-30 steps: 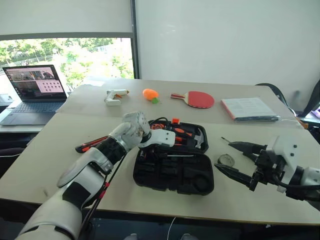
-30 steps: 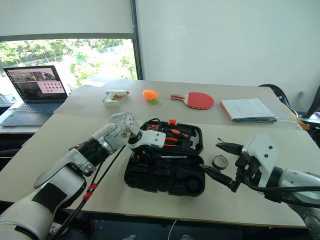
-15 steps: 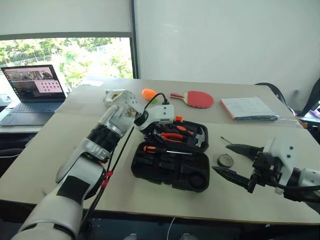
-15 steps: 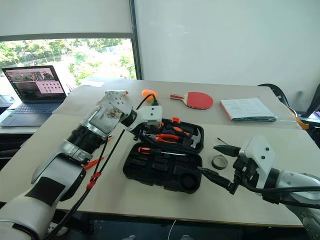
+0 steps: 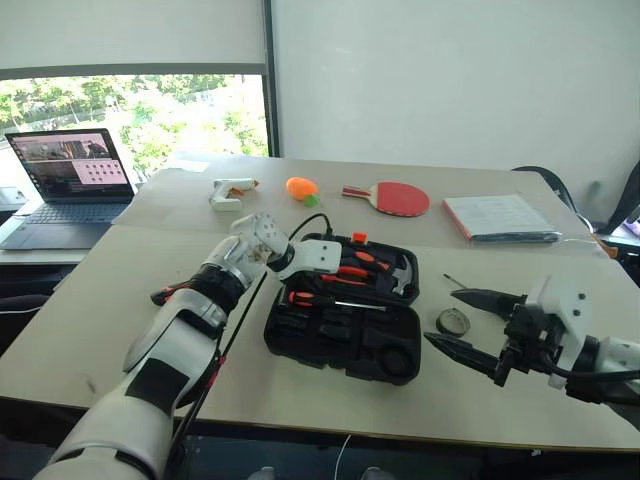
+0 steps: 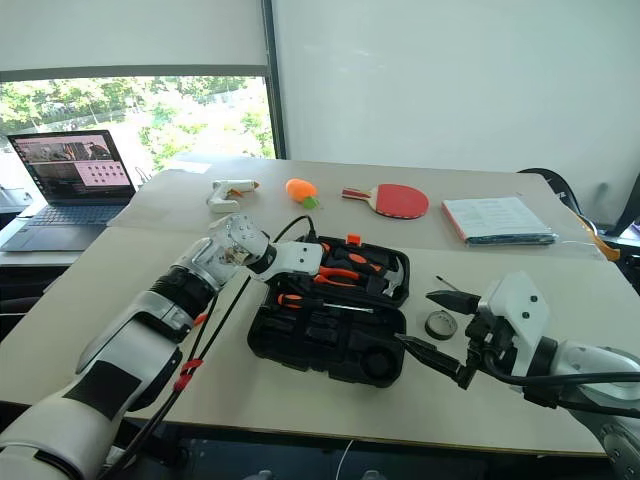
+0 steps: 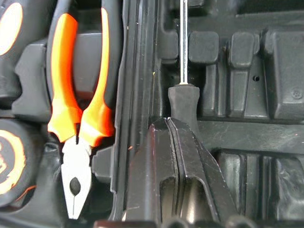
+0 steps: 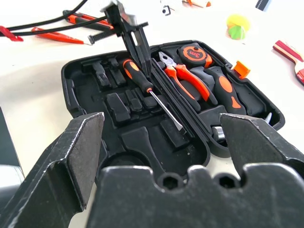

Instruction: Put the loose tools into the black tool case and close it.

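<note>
The black tool case (image 5: pixel 300 340) lies open in mid-table. It holds orange pliers (image 7: pixel 78 95), a tape measure (image 8: pixel 192 54) and a hammer (image 5: pixel 400 275). A black-and-orange screwdriver (image 8: pixel 134 71) rests in the front half. My left gripper (image 8: pixel 144 66) is shut, pointing down, its tips against the screwdriver's handle (image 7: pixel 184 102) with nothing between the fingers. My right gripper (image 5: pixel 445 317) hangs open right of the case, near the black tape roll (image 5: pixel 452 321). Two more loose tools (image 8: pixel 71 19) lie on the table left of the case, and a thin screwdriver (image 5: pixel 455 281) lies on its right.
On the far table stand an open laptop (image 5: pixel 70 185), a white glue gun (image 5: pixel 232 190), an orange object (image 5: pixel 300 188), a red paddle (image 5: pixel 395 197) and a notebook (image 5: pixel 505 217). Cables hang from my left arm over the case's left edge.
My left gripper left the screwdriver in the case, rose, closed, then came back down to the handle. The right arm has moved slightly.
</note>
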